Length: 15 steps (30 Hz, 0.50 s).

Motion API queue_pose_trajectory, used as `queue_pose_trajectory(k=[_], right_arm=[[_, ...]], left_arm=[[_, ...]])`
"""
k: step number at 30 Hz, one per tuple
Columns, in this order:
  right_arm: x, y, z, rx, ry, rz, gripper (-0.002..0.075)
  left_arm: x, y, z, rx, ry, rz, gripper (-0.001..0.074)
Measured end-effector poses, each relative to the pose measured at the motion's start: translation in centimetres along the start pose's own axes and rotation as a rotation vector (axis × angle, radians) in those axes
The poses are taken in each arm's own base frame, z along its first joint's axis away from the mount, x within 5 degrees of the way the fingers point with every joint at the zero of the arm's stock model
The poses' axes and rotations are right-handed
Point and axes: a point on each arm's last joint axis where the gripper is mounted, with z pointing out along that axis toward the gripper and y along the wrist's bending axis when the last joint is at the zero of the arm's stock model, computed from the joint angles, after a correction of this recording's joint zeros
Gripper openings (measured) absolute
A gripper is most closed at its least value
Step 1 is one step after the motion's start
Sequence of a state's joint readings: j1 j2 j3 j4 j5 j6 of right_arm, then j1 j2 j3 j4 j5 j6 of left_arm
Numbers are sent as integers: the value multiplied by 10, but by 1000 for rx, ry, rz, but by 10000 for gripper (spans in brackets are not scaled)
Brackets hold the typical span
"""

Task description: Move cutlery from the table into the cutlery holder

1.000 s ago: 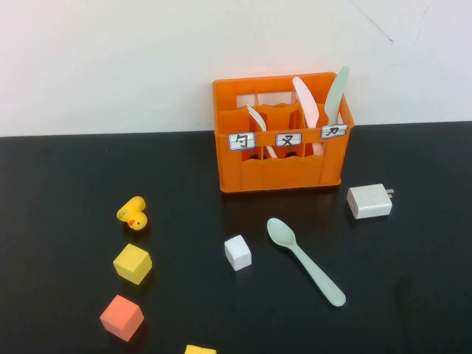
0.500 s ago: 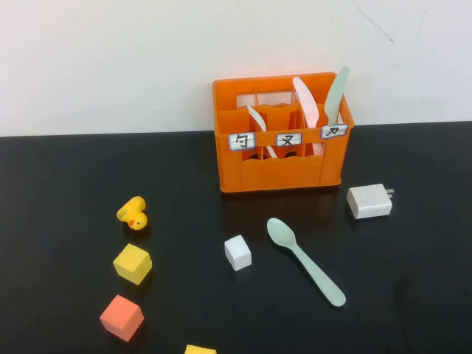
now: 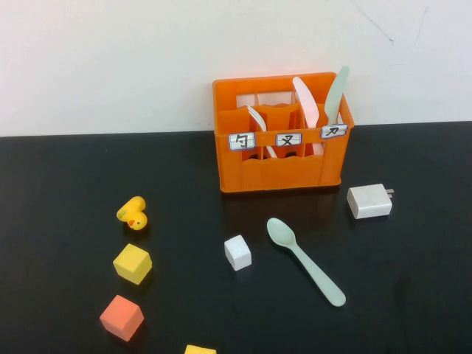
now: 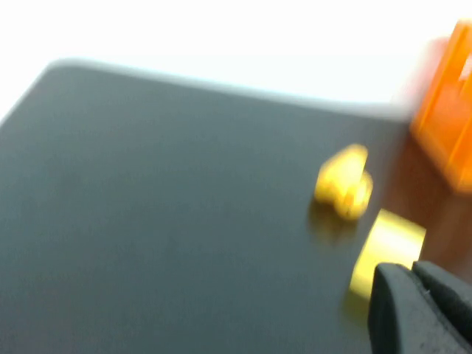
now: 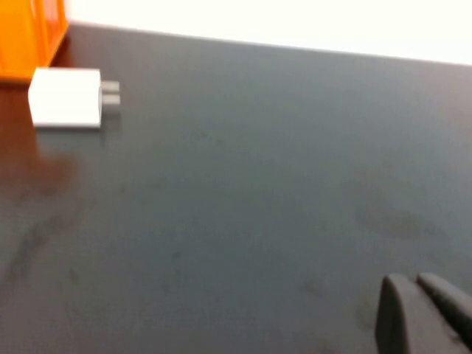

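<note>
A pale mint-green spoon (image 3: 304, 260) lies on the black table (image 3: 413, 280), in front of the orange cutlery holder (image 3: 280, 166), bowl toward the holder. The holder stands at the back and holds a white utensil, a pale pink one and a green knife-like one. Neither arm shows in the high view. My left gripper (image 4: 414, 276) shows in the left wrist view, shut and empty above the table near a yellow block (image 4: 389, 243). My right gripper (image 5: 414, 284) shows in the right wrist view, shut and empty over bare table.
A white charger (image 3: 369, 200) lies right of the holder; it also shows in the right wrist view (image 5: 66, 97). A white cube (image 3: 237, 252) sits left of the spoon. A yellow duck (image 3: 133, 213), yellow block (image 3: 133, 263) and orange block (image 3: 121, 317) lie at the left.
</note>
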<state>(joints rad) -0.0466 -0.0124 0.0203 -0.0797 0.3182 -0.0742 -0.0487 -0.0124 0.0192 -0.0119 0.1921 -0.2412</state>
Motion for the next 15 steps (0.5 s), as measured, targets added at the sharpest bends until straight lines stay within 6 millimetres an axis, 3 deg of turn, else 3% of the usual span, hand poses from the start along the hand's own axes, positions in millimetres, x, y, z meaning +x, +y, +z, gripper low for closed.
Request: queue_pose_trajectory(k=[15], right_arm=[[-52,-4,-17,46,-626,0,-2]], left_arm=[[-54,-13,-19,157,-638,0,-1]])
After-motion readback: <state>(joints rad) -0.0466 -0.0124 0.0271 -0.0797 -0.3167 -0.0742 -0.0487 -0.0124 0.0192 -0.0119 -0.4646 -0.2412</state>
